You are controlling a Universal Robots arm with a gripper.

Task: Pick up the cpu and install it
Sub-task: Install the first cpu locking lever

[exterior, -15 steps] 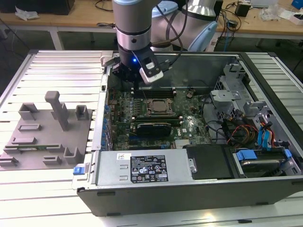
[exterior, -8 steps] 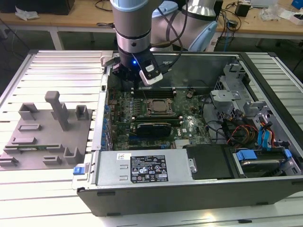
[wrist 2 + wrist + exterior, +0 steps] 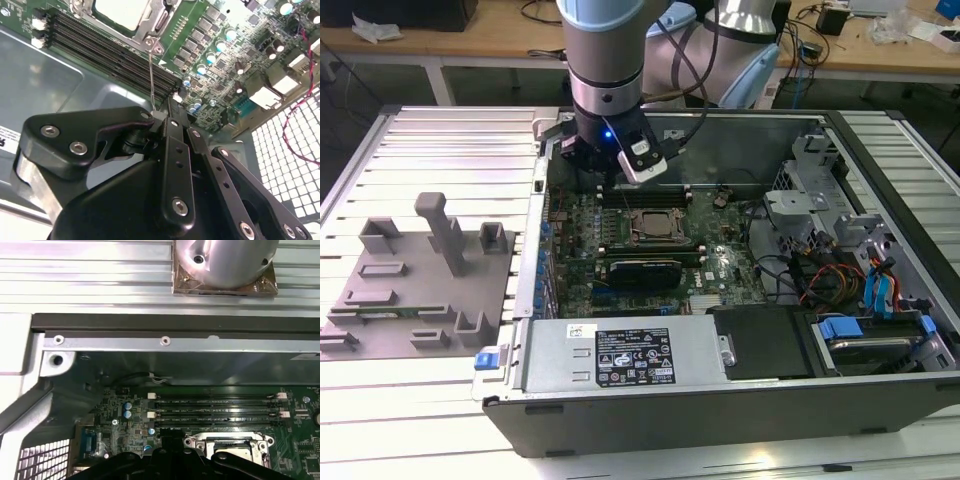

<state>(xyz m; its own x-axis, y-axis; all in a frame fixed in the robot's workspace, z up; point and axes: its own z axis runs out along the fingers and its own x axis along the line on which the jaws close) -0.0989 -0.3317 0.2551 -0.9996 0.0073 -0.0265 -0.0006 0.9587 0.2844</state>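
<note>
At the near edge of the open computer case [image 3: 740, 415] lies one power supply [image 3: 620, 355] with a white label. At the exterior view's right of it sits a drive bay with blue tabs [image 3: 840, 327]. Outside the case, at the exterior view's left, one grey fixture plate [image 3: 415, 290] rests on the ribbed metal table [image 3: 440, 140]. It carries several grey blocks and one tall post [image 3: 442, 228].

Farther in is the green motherboard [image 3: 720, 265], with one socket [image 3: 631, 225] about in its middle. In the second wrist view a pale silver-white square, which I take for the cpu [image 3: 120, 12], lies flat inside the metal frame [image 3: 150, 22] of this socket. Its face looks upward and its edges run parallel to the frame. It is square, so I can name no long axis. I count one cpu.

Just beyond the socket runs a bank of long dark memory slots [image 3: 215, 407], and two of them have white end clips. One thin metal lever [image 3: 151, 75] stands up from the corner of the frame, between the cpu and the end effector [image 3: 605, 165] [image 3: 167, 112] [image 3: 170, 442]. The upper end of the lever reaches the tip of the end effector, but I cannot tell if it is pinched there. The end effector is pressed together. It hangs over the far part of the board at the exterior view's left, near the far wall of the case and apart from the cpu.
</note>
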